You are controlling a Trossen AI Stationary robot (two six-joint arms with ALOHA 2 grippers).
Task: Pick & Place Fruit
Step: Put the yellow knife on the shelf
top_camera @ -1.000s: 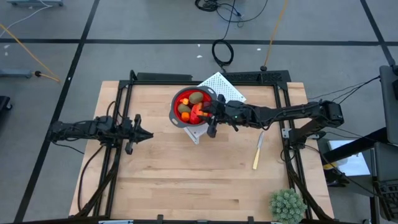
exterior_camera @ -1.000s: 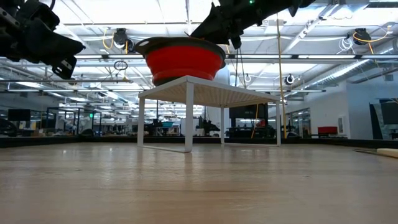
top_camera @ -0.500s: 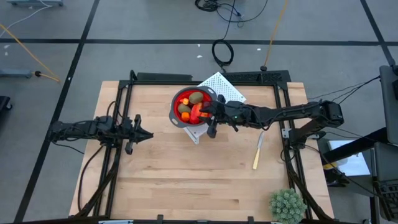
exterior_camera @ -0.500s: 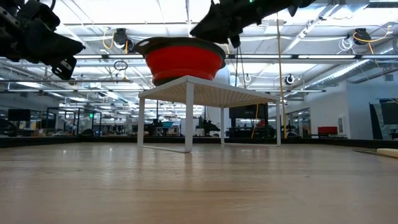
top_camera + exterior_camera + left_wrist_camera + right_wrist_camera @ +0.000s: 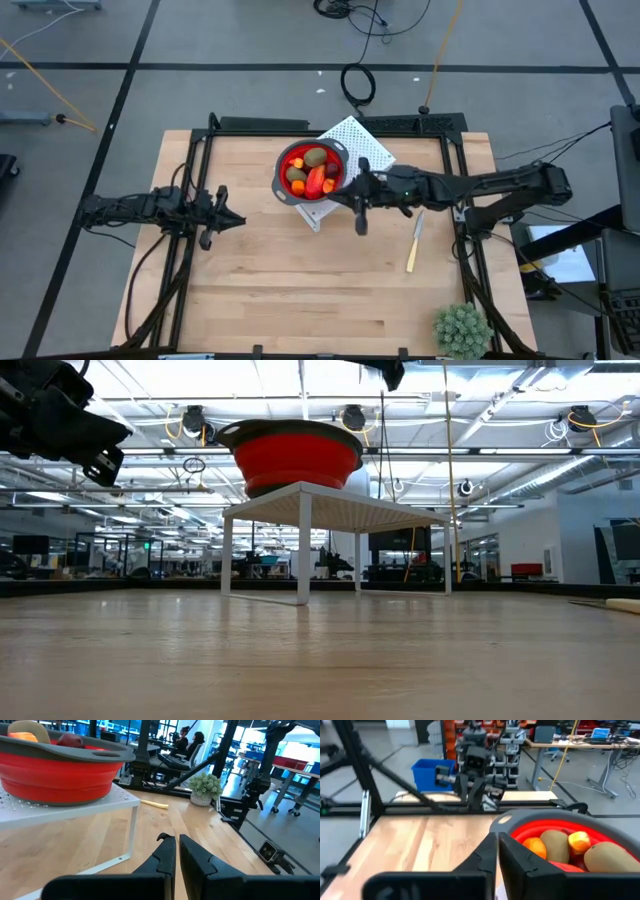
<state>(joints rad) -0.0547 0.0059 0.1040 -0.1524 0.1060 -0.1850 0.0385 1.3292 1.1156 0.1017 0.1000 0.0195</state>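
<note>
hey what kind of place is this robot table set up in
Probably a robotics lab or an open workshop floor. The low view shows exposed ceiling pipes and strip lights over a long hall, the left wrist view shows a person seated at a workstation, and the right wrist view shows desks with loose cables.

I see bright, even light from ceiling lamps [image 5: 350, 415]; soft shadows; the near surface [image 5: 320, 680] is blurred.

Overhead, table-level, two wrist views.
</note>
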